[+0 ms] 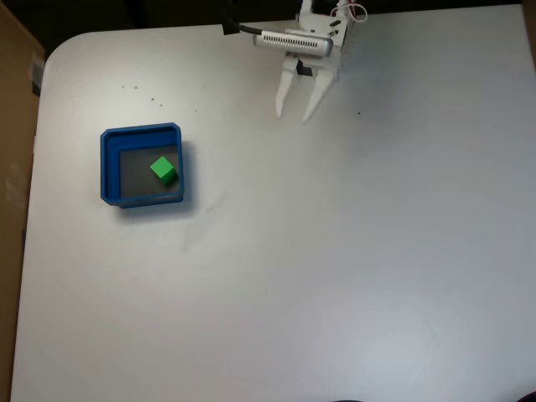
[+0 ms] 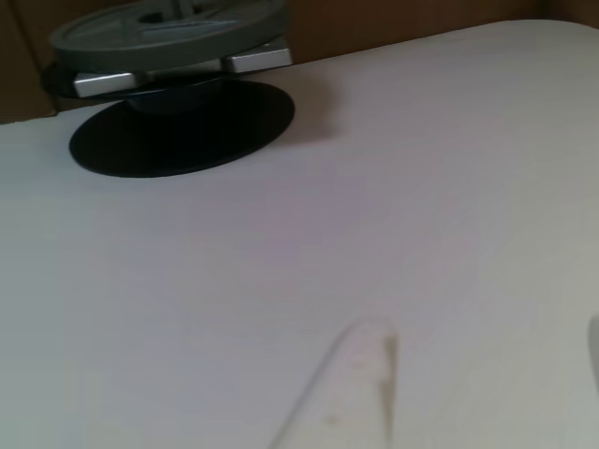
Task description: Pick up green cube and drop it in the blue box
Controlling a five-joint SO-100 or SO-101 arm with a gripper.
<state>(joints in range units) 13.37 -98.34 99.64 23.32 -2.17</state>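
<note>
One green cube (image 1: 163, 170) sits inside the blue box (image 1: 109, 167) in the fixed view, resting on the box's grey floor toward the right-hand side, turned a little askew to the walls. The box lies on the left part of the white counter (image 1: 335, 268), well apart from the arm. Up at the top edge of that view the white pincer (image 1: 297, 110) hangs over bare counter with its two fingers (image 1: 283, 96) spread apart and pointing down the picture, nothing between them. A ribbed grey module (image 1: 293, 40) lies across the arm just above the fingers, a black cable (image 1: 239, 27) running off its left end; no writing on it can be read. Thin pink wires (image 1: 356, 12) loop near the arm's top. A few dark specks (image 1: 153, 101) dot the counter above the box.

In the other view, one blurred white finger (image 2: 360, 374) rises from the bottom edge over plain counter. At top left stands a round black base (image 2: 187, 131) carrying a grey disc (image 2: 168, 28), with brown board behind. No labels or brand marks are legible anywhere.
</note>
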